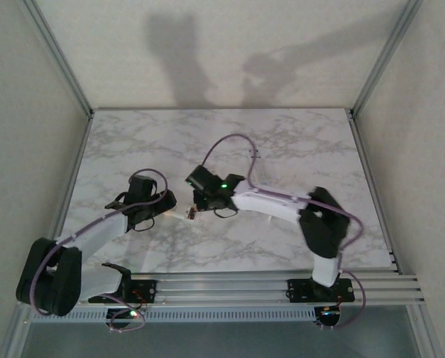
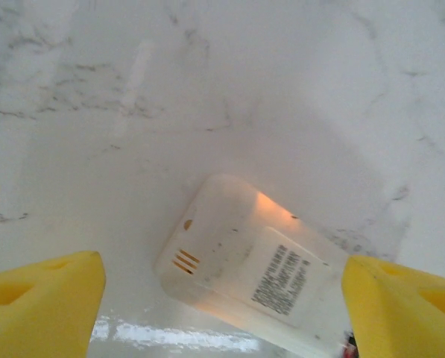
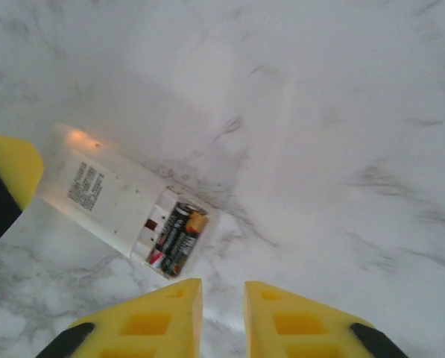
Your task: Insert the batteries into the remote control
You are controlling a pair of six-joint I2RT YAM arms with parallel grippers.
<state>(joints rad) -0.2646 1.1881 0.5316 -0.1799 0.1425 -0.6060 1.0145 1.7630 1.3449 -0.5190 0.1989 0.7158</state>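
I judge both batteries (image 3: 176,237) seated in the face-down remote (image 3: 125,216) mid-counter (image 3: 319,112), its bay uncovered. Left gripper (image 2: 222,276) gapes wide facing it; right gripper (image 3: 222,291) is barely parted and empty.

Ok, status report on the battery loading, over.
Left hand open wide over the remote control. Right hand empty, nearly closed, by the battery end. Batteries lying in its open compartment.

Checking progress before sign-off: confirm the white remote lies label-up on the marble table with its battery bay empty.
Not empty. The right wrist view shows batteries lying in the open bay of the white remote, which does lie label-up on the marble table.
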